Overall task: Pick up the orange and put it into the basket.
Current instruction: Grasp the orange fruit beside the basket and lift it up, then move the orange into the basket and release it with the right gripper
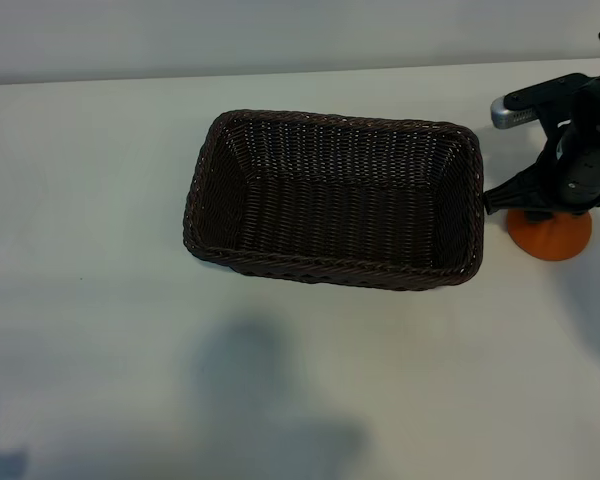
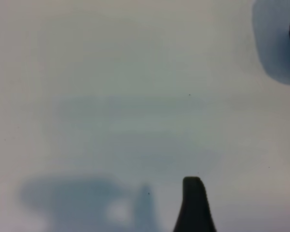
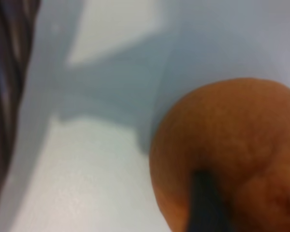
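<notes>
While the basket (image 1: 335,200) sits empty — right tool (image 1: 552,205) down over the orange (image 1: 550,237), finger touching, grip unclear.

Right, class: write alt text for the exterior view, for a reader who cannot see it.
The right gripper is down over the orange on a white table, just right of the basket. The dark wicker basket has nothing in it. The left arm is out of view.

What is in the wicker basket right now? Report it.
Nothing: the wicker basket shows only bare weave inside. The orange sits on the table beside it, under the right hand.
</notes>
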Controlling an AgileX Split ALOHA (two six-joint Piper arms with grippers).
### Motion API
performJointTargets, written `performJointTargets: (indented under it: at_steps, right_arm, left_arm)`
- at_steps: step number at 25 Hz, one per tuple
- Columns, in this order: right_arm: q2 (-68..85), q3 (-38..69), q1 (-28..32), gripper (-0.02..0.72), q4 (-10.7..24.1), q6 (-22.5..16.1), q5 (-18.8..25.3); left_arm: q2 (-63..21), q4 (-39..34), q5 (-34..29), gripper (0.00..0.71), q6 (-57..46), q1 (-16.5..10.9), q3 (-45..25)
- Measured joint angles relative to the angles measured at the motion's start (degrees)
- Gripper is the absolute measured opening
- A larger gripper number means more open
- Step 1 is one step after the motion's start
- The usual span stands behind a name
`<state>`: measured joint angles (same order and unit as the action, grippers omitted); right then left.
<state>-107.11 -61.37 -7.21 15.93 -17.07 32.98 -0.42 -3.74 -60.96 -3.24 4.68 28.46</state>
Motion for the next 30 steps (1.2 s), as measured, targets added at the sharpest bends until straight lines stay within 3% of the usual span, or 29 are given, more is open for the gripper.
performJointTargets:
  at_steps: [4, 6, 11, 18, 22, 26, 30]
  right_arm:
    - [-0.33, -0.13, 0.0, 0.143, -0.02, 0.0, -0.07]
    - [-0.33, -0.17, 0.0, 0.095, -0.02, 0.0, -0.07]
    - [1.89, -0.17, 0.0, 0.095, 0.14, 0.0, 0.16]
    - [11.87, -0.17, 0.0, 0.095, 3.63, -0.3, 1.55]
    - [18.16, -0.17, 0.0, 0.095, 3.83, -0.44, 3.01]
    - [24.21, -0.17, 0.0, 0.095, 0.4, 0.23, 3.47]
    - [28.8, -0.17, -0.51, 0.095, -8.34, 6.19, 3.47]
  left_arm:
    - [0.0, 0.0, 0.02, 0.546, 0.0, 0.0, 0.0]
    - [0.0, 0.0, 0.02, 0.546, 0.0, 0.0, 0.0]
    - [0.0, 0.0, 0.02, 0.546, 0.0, 0.0, 0.0]
    - [0.0, 0.0, 0.02, 0.546, 0.0, 0.0, 0.0]
    - [0.0, 0.0, 0.02, 0.546, 0.0, 0.0, 0.0]
    - [0.0, 0.0, 0.02, 0.546, 0.0, 0.0, 0.0]
    - [0.0, 0.0, 0.02, 0.546, 0.0, 0.0, 0.0]
